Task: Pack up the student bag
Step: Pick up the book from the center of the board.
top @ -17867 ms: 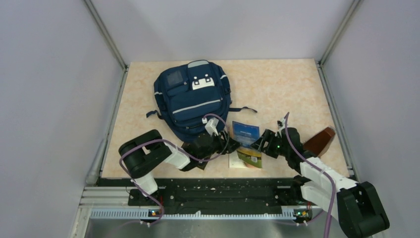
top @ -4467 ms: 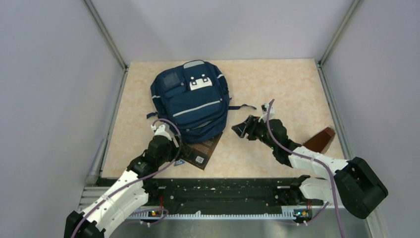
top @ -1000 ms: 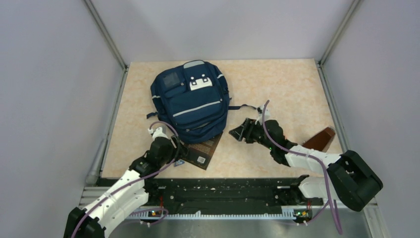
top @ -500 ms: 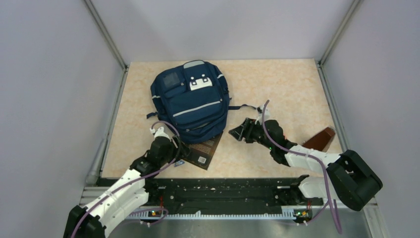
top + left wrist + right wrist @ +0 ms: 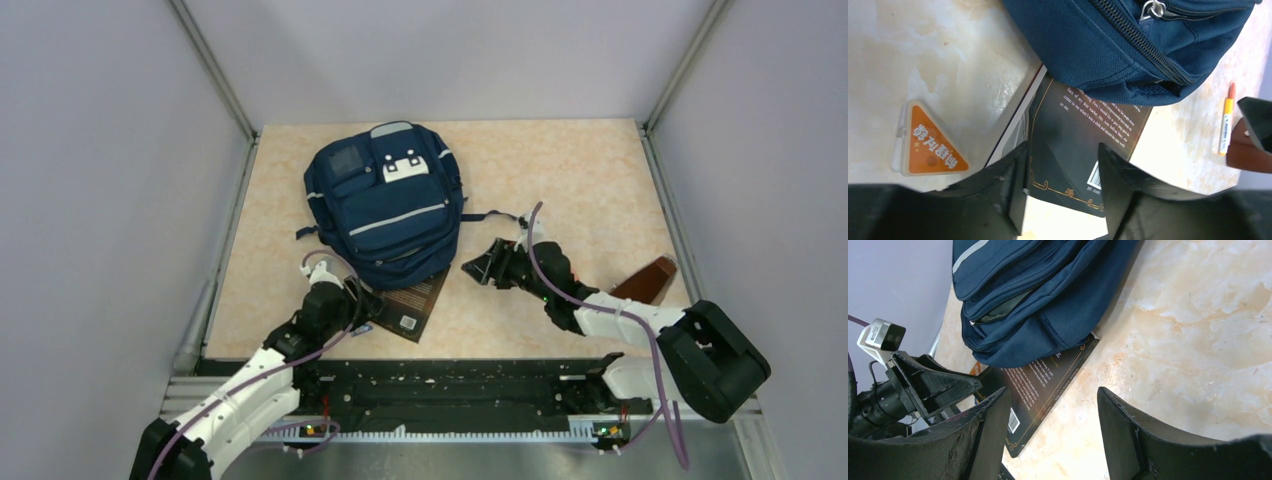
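The student bag (image 5: 385, 200) lies flat on the surface (image 5: 580, 180) toward 11 o'clock, its 6 o'clock end resting on a dark book (image 5: 412, 300). The left fingers (image 5: 1008, 185) stand spread astride the book's near corner, perhaps touching it. The right fingers (image 5: 1128, 430), spread and empty, hover at the bag's 4 o'clock.

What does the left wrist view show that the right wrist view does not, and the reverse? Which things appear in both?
Only the left wrist view: an orange and yellow pen lying on the table. Only the right wrist view: the white camera on the left wrist, and a pale stripe on the bag. Both: the student bag lying over one end of a dark book, and an orange triangular case, only a bit of it showing in the right wrist view.
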Robot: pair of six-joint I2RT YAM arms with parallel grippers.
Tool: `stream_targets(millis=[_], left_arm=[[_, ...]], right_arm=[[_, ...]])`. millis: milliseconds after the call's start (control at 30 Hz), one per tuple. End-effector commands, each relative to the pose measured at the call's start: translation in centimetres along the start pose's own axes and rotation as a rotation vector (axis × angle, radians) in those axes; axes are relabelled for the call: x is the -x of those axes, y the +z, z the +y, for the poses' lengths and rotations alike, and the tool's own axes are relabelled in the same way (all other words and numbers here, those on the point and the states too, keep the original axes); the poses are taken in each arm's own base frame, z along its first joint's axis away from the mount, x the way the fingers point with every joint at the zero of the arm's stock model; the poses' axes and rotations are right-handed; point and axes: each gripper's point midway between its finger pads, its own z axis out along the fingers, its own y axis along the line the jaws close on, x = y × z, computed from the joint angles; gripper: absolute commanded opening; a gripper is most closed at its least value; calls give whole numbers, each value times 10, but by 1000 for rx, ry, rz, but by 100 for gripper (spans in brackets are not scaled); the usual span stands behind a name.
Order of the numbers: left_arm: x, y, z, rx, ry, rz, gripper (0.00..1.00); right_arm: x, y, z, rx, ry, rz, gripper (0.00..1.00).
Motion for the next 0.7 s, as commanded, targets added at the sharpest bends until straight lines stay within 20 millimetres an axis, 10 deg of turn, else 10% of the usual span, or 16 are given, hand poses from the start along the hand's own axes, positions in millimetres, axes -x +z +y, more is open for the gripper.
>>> stream_targets(millis=[0, 300, 667], left_arm=[[1, 5, -10, -62, -39, -19, 50], [-14, 7, -35, -171, -28, 92, 2], [15, -19, -111, -464, -114, 56, 0]], right_arm=[[-2, 2, 9, 36, -6, -2, 63], [-24, -7, -3, 22, 29, 56, 68], [-54, -31, -13, 46, 157, 95, 69]])
